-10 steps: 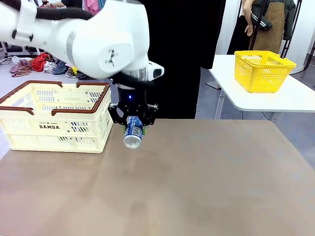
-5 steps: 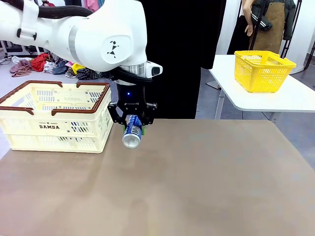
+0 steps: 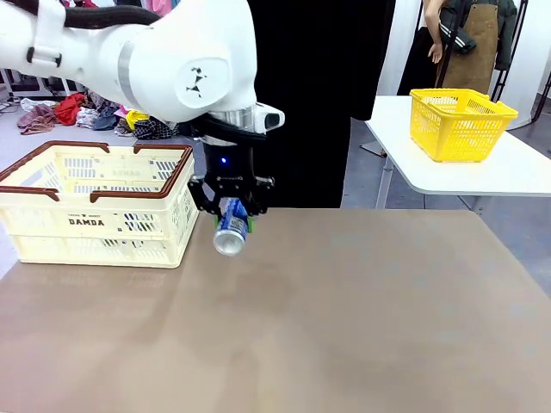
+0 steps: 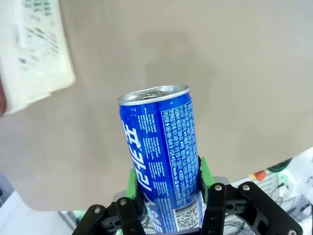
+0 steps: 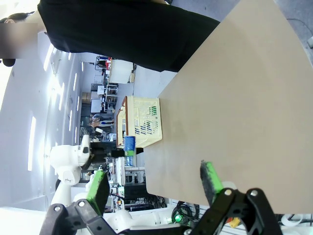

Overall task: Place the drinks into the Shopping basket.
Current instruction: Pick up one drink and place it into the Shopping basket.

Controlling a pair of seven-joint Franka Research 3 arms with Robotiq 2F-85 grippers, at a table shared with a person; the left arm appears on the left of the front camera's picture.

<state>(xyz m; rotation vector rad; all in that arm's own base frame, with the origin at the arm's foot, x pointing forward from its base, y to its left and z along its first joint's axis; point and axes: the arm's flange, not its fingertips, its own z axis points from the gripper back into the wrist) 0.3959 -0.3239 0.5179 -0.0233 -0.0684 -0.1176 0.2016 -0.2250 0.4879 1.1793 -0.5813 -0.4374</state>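
My left gripper (image 3: 232, 215) is shut on the blue Pocari Sweat can (image 3: 231, 232), holding it tilted above the table just right of the cream Shopping basket (image 3: 95, 215). In the left wrist view the blue can (image 4: 159, 147) rises between the green pads (image 4: 202, 169), silver top outward, with a corner of the basket (image 4: 39, 54) at upper left. My right gripper (image 5: 154, 183) stands open over the table with nothing between its fingers; far off it sees the basket (image 5: 142, 122) and the can (image 5: 129, 144). The green can is out of view.
A person in black (image 3: 318, 103) stands at the table's far edge. A yellow mesh basket (image 3: 459, 123) sits on a white side table (image 3: 482, 168) at back right. The brown table (image 3: 362, 318) stretches bare in front and to the right.
The left gripper has lifted the blue can slightly and shifted it a little toward the basket. The can stays held.
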